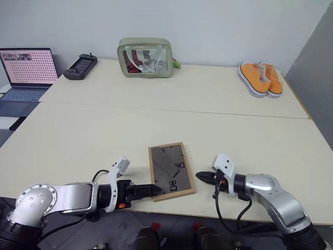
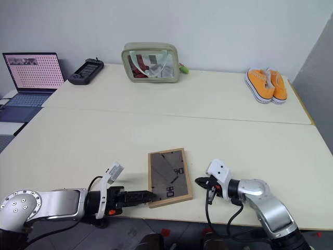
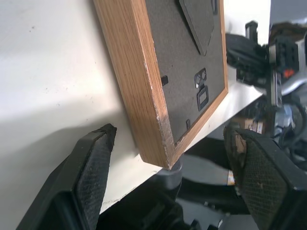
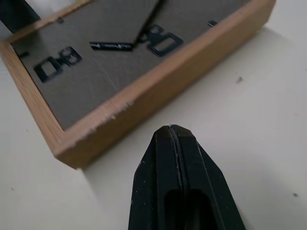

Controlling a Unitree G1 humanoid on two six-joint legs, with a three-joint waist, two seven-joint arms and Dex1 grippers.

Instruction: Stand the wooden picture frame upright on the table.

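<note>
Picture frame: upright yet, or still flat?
Flat. The wooden picture frame lies on the table near its front edge, grey backing board facing up, prop folded against it.

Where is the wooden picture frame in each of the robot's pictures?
Left eye view: wooden picture frame lies flat, low centre, at the table's near edge.
Right eye view: low centre too.
Left wrist view: its corner overhangs the edge.
Right wrist view: across the top.
Shared landmark: the metal hangers on its grey back.
</note>
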